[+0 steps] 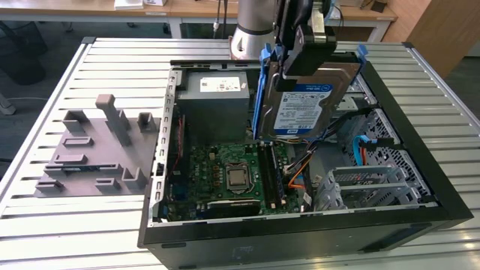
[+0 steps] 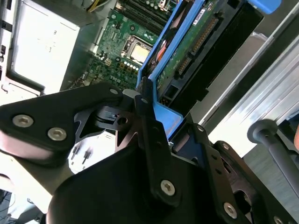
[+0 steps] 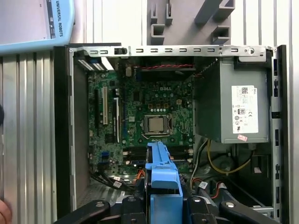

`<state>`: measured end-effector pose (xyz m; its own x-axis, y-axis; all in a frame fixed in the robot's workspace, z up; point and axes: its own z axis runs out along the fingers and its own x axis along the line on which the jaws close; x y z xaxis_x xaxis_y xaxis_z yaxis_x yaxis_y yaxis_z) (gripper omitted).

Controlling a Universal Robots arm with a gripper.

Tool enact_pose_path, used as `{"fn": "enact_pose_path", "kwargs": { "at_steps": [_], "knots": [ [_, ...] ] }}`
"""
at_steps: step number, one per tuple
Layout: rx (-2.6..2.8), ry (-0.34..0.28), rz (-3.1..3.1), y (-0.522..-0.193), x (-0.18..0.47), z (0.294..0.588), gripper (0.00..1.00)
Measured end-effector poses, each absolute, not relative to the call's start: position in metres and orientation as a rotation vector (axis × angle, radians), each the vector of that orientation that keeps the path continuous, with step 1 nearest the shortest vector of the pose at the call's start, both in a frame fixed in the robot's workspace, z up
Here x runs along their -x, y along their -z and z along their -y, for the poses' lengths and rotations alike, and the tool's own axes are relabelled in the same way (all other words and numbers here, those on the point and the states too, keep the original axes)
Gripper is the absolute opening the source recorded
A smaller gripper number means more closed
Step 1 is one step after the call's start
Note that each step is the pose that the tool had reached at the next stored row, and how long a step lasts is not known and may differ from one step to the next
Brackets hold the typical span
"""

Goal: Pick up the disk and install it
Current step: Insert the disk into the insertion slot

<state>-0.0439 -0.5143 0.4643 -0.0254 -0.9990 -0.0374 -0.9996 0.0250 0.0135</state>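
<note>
We see the black gripper point(image 1: 298, 66) pinching the top end of the disk point(image 1: 309, 107), a flat silver-grey metal hard drive with a blue-and-white label and blue plastic side rails. In the second wrist view its fingers point(image 2: 149, 135) clamp a blue rail. The disk hangs steeply tilted over the open black computer case point(image 1: 300, 239), just beside the green motherboard point(image 1: 225, 169). The grey metal power supply box point(image 1: 213, 104) stands to the exterior view's left of it. The case rests on a slatted silver metal table point(image 1: 67, 225).
</note>
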Motion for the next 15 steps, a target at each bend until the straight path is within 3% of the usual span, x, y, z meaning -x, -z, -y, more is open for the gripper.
{"fn": "enact_pose_path", "kwargs": {
  "at_steps": [15],
  "knots": [
    [2.191,-0.032,-2.248,-0.461,0.039,0.542,0.36]
  ]
}}
